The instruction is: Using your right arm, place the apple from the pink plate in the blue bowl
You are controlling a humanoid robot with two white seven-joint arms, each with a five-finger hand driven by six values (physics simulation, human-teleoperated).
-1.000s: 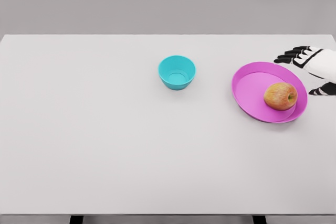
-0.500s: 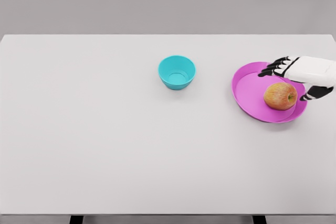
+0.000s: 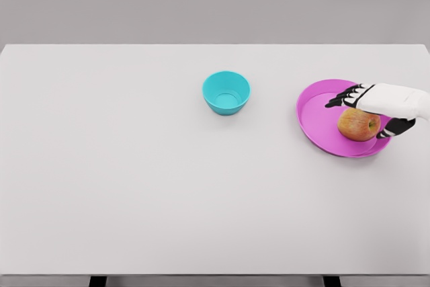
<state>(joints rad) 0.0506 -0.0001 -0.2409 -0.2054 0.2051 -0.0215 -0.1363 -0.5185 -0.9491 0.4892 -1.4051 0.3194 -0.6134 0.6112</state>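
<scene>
A red-yellow apple (image 3: 357, 127) lies on the right half of the pink plate (image 3: 318, 117) at the table's right side. My right hand (image 3: 363, 109) reaches in from the right edge and hovers just over the apple. Its dark fingers (image 3: 339, 97) are spread above the apple's far side and the thumb (image 3: 394, 128) sits at its right, not closed around it. The blue bowl (image 3: 226, 92) stands empty near the table's middle, well left of the plate. The left arm does not show.
The white table (image 3: 134, 166) spans the whole view, with its front edge at the bottom and far edge against a grey wall.
My right hand has moved left and down from beside the plate's right rim to directly over the apple. The apple, plate and bowl stay where they were.
</scene>
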